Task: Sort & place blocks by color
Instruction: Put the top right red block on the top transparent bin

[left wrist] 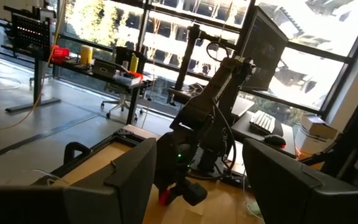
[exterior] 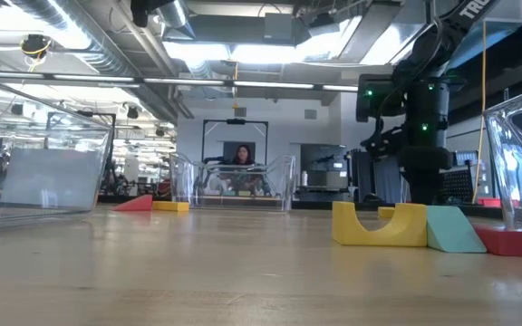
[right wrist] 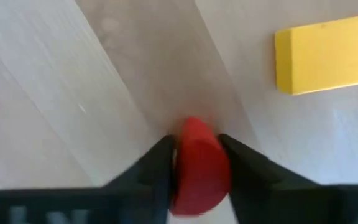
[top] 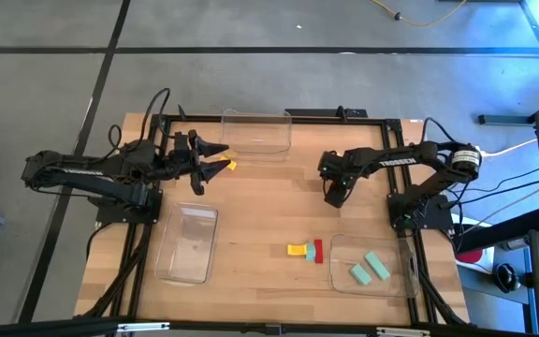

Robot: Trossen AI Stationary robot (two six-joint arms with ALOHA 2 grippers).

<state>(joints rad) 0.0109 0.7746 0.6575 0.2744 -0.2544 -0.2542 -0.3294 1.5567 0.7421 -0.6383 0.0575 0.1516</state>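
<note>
tabletop [top: 260,215]: pale wood, smooth planks with a matt grain
trays [top: 187,243]: clear, glossy plastic
red block [right wrist: 197,168]: smooth, matt
yellow block [right wrist: 328,59]: smooth, matt
right gripper [right wrist: 196,163] fingers [right wrist: 154,174]: dark, matt

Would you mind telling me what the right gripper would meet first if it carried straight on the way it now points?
The right gripper points down, its jaws on a red block. Going on, it would press into the wooden table; the yellow bar lies aside.
</note>
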